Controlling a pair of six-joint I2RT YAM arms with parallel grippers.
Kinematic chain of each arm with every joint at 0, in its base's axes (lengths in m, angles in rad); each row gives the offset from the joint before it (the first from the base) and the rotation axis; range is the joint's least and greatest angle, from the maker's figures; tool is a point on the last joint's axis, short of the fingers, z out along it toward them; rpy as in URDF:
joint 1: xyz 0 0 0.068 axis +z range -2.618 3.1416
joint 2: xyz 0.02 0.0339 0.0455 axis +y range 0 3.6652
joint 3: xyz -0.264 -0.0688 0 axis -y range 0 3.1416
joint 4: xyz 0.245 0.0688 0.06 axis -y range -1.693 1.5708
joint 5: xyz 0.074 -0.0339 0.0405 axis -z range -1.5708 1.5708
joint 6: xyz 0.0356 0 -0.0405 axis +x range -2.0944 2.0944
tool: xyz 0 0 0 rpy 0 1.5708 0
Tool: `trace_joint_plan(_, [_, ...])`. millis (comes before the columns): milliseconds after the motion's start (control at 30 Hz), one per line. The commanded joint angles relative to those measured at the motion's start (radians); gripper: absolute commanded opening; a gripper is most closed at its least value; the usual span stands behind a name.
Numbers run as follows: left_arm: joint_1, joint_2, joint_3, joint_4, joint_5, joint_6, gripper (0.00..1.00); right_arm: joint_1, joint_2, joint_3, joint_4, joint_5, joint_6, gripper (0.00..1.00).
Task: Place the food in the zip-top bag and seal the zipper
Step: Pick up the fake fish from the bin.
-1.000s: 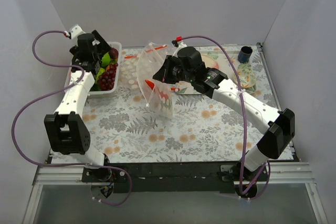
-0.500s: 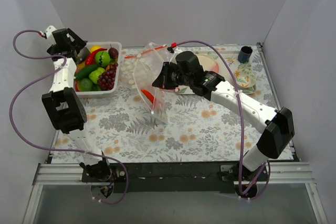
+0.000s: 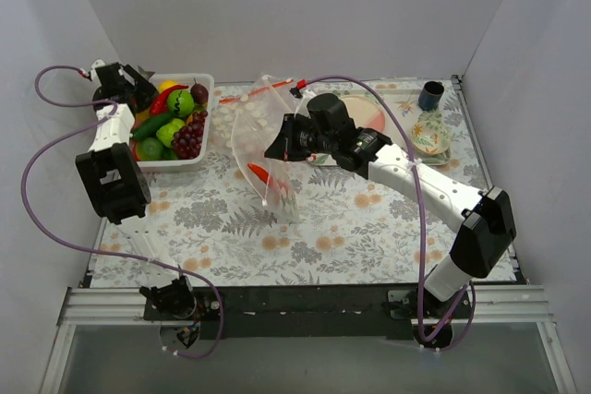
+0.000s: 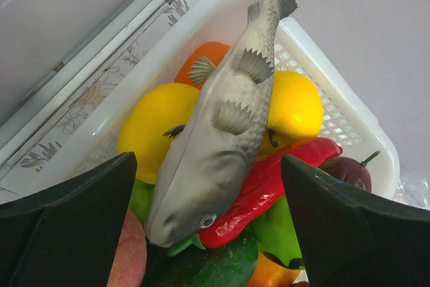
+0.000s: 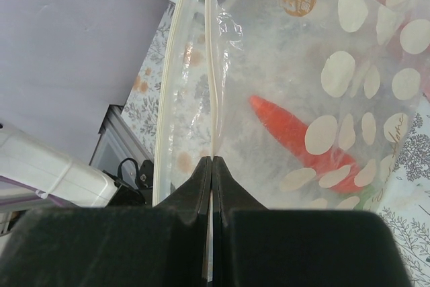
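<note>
A white slatted basket [image 3: 185, 162] at the table's far left holds the food: a grey fish [image 4: 222, 132] lies on top of yellow rounds [image 4: 156, 117], a red chilli [image 4: 282, 173] and green pieces, with purple grapes [image 3: 189, 136] at the near side. My left gripper [image 4: 211, 233] hovers open over the fish's head at the basket's far-left corner [image 3: 140, 80], touching nothing. The zip-top bag [image 3: 261, 131] stands upright mid-table with its mouth spread and the whitish edge [image 3: 268, 88] on top. One red chilli [image 5: 289, 129] lies inside. My right gripper [image 5: 212, 162] is shut on the bag's mouth edge [image 3: 275, 148].
A pink plate [image 3: 367, 113] sits behind my right arm. A patterned bowl [image 3: 430, 136] and a dark blue cup [image 3: 430, 95] stand at the far right. Grey walls close in the left, back and right sides. A metal rail [image 4: 101, 38] runs just left of the basket.
My left gripper pulled back from over the basket to its far-left corner, then edged back toward the food. The right gripper kept its hold and shifted the bag slightly lower.
</note>
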Motion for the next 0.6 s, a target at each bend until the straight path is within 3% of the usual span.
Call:
trace_joint_plan(0, [0.003, -0.008, 0.036, 0.025, 0.021, 0.002, 0.88, 0.003, -0.008, -0.009, 0.055, -0.023, -0.025, 0.01])
trace_joint_plan(567, [0.003, 0.039, 0.047, 0.080, 0.056, -0.009, 0.57, 0.005, -0.002, 0.007, 0.044, -0.019, -0.015, 0.01])
